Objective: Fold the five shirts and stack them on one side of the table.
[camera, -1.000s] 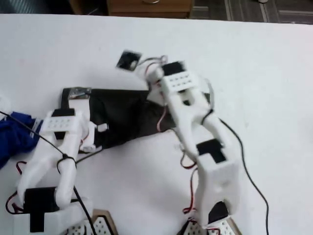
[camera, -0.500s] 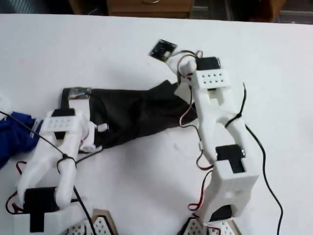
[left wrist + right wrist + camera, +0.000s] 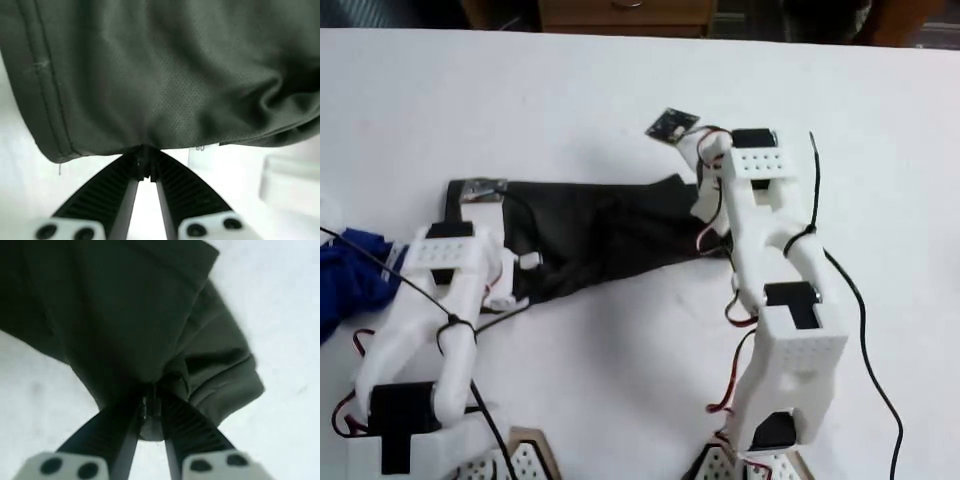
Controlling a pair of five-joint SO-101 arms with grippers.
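A dark shirt lies stretched across the middle of the white surface. The left fingers are clamped on its hem at one end, and the right fingers pinch bunched fabric at the other. Blue cloth, possibly another shirt, lies crumpled beside the left arm.

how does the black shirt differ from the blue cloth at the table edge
The black shirt lies stretched out mid-table; the blue cloth sits bunched at the edge. The black shirt is pinched by the left gripper and right gripper; the blue cloth is held by neither. Both rest on the white table.
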